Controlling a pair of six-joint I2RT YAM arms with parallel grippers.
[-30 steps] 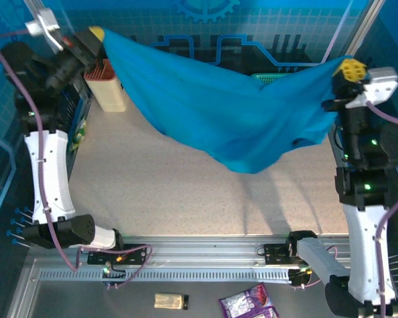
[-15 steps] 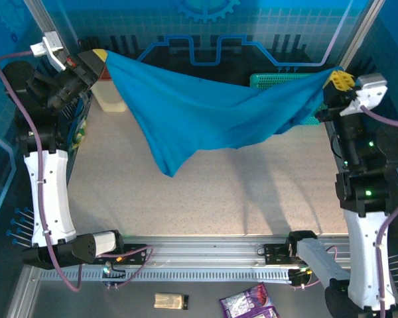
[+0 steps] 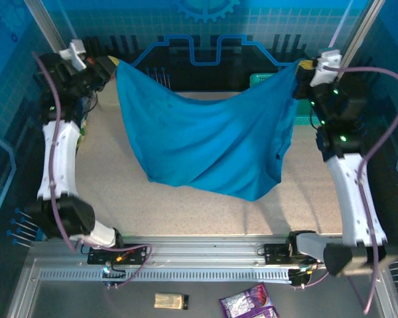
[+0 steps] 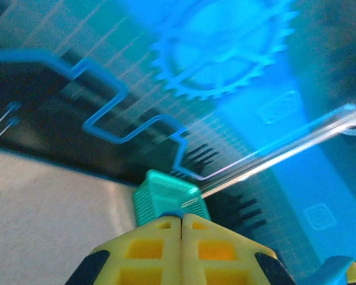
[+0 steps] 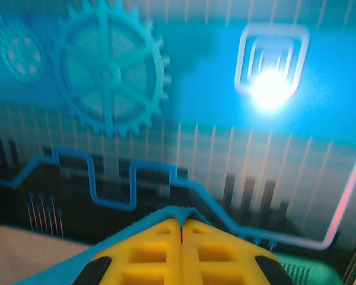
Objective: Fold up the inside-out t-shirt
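Top external view: the blue-teal t-shirt (image 3: 205, 142) hangs spread in the air between the two arms, over the middle of the speckled table (image 3: 186, 212). The left gripper (image 3: 110, 66), raised at 10 o'clock, is clamped on one upper corner of the cloth. The right gripper (image 3: 304, 67), raised at 2 o'clock, is clamped on the other. The top edge sags in a shallow curve between them, and the body of the shirt drapes down toward 6 o'clock, its lowest fold nearer 5 o'clock. Whether that fold touches the table cannot be told. A teal mesh basket (image 3: 260, 79) stands at the back at 1 o'clock, partly hidden behind the shirt. At 6 o'clock, on the near side of the metal rail (image 3: 199, 258), lie a small tan packet (image 3: 170, 301) and a purple packet (image 3: 249, 306).

Left wrist view: the left gripper (image 4: 181, 219) has its yellow fingers (image 4: 145, 249) pressed together with no gap, and a thin sliver of blue shows at the tips. The mesh basket sits just past them at 12 o'clock, below the gear-patterned back wall (image 4: 225, 53).

Right wrist view: the right gripper (image 5: 181, 222) also has its yellow fingers together. Teal cloth wraps the tips and runs off toward 8 o'clock, and a basket corner shows at 5 o'clock.
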